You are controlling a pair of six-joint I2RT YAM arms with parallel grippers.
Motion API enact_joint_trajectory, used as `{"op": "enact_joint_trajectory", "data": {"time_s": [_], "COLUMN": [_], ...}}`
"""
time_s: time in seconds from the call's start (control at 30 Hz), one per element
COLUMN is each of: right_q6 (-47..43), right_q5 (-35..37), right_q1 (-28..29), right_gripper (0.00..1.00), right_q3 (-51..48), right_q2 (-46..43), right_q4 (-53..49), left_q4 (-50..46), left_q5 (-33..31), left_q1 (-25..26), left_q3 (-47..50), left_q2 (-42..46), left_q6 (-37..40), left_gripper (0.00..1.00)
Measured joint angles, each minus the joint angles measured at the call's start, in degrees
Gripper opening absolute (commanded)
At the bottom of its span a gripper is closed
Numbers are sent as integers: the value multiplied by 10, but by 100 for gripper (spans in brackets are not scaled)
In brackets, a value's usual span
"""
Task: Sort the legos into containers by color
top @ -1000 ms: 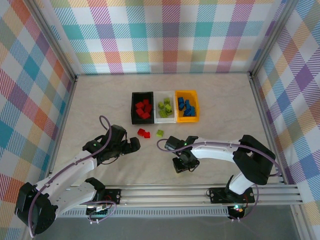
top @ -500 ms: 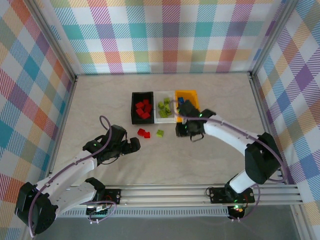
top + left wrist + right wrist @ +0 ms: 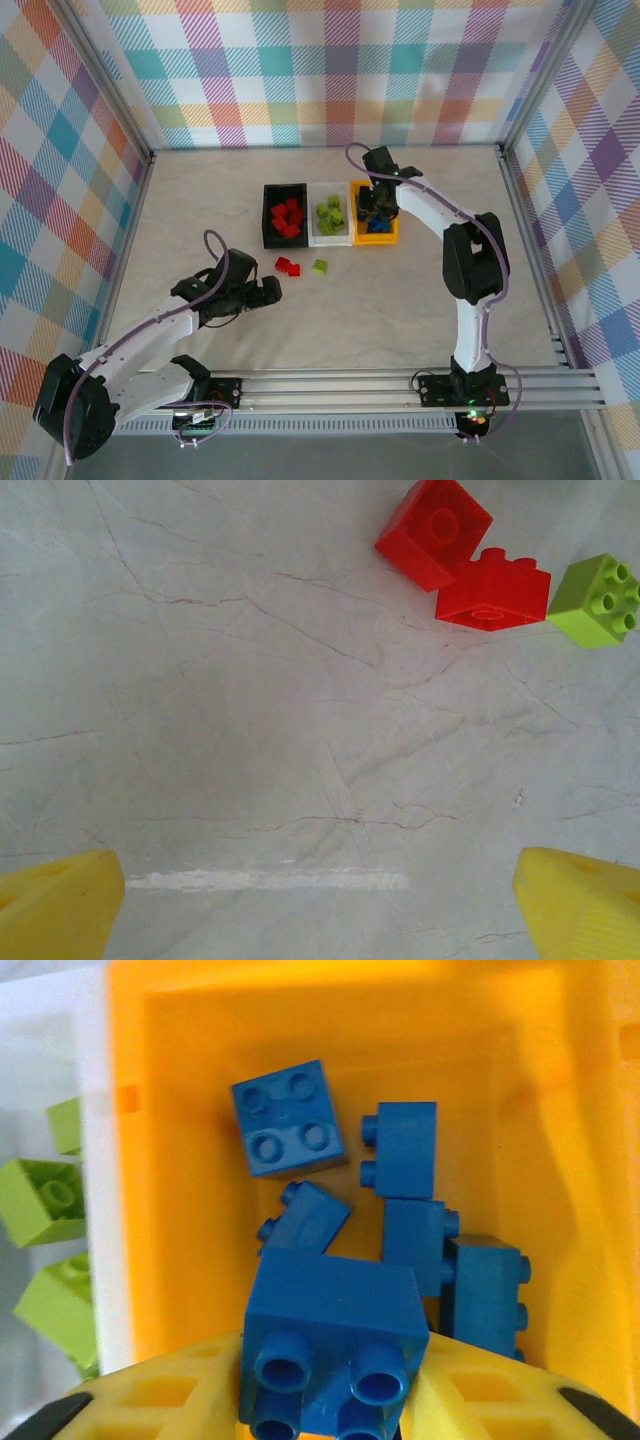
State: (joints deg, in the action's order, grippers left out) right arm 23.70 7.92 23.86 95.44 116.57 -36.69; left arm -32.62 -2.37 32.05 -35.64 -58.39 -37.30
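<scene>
Sorting is judged nearly complete. In the top view the black bin (image 3: 266,215) is loaded with red pieces (image 3: 287,215), the white bin (image 3: 330,243) with lime-green pieces (image 3: 328,212), and the yellow-orange bin (image 3: 374,241) with blue ones. No wrong colour is noted in any bin.

The right gripper (image 3: 376,205) is positioned over the yellow-orange bin. In the right wrist view it is seen clenched on a blue brick (image 3: 330,1330), which is pinched between the yellow pads (image 3: 170,1400) with its studs toward the camera. At least five loose blue bricks (image 3: 290,1120) are lying on the bin floor beyond it. The held brick is not yet released, so it is counted as in hand, not sorted.

Left on the tabletop (image 3: 420,310) are two loose red bricks (image 3: 287,265), touching each other, and one loose green brick (image 3: 320,266) just beside them. All three lie near the front walls of the black and white bins. The left gripper (image 3: 268,291) is held near them with its jaws spread wide and nothing between. In the left wrist view the three bricks are seen well ahead of the fingertips (image 3: 60,900).

Four placements are judged outstanding, the drop in hand included.

Limits of observation:
- The underside of the held brick is cut off by the frame edge.
- Its height over the bin floor cannot be told.
- Part of the yellow-orange bin is covered from above by the right arm.
- Bricks in the bins are piled, so no exact counts are taken.
- The left fingertips are clipped at the frame corners.
</scene>
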Motion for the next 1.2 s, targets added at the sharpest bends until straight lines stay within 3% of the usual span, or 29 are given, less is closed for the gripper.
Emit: {"op": "enact_joint_trajectory", "data": {"time_s": [0.07,0.2,0.33,0.5,0.73,1.03,1.2], "right_q6": [4,4,4,2,5,7,7], "right_q5": [-5,-16,-26,-37,-55,-56,-55], "right_q1": [-3,-6,1,31,46,44,44], "right_gripper": [66,71,72,72,72,72,72], "right_q3": [16,26,8,-72,-185,-225,-227], "right_q2": [7,2,-24,-104,-191,-221,-229], "right_q4": [-7,-4,5,17,43,57,68], "left_q4": [0,2,20,57,93,108,102], "left_q5": [0,5,15,30,14,-3,-8], "left_q1": [-1,-5,-11,-15,-15,-15,-15], "left_q3": [-4,-20,-42,-91,-169,-242,-246], "left_q2": [-5,-28,-69,-168,-296,-391,-417], "left_q6": [5,12,22,34,44,46,50], "left_gripper": [100,100,98,88,87,81,70]}}
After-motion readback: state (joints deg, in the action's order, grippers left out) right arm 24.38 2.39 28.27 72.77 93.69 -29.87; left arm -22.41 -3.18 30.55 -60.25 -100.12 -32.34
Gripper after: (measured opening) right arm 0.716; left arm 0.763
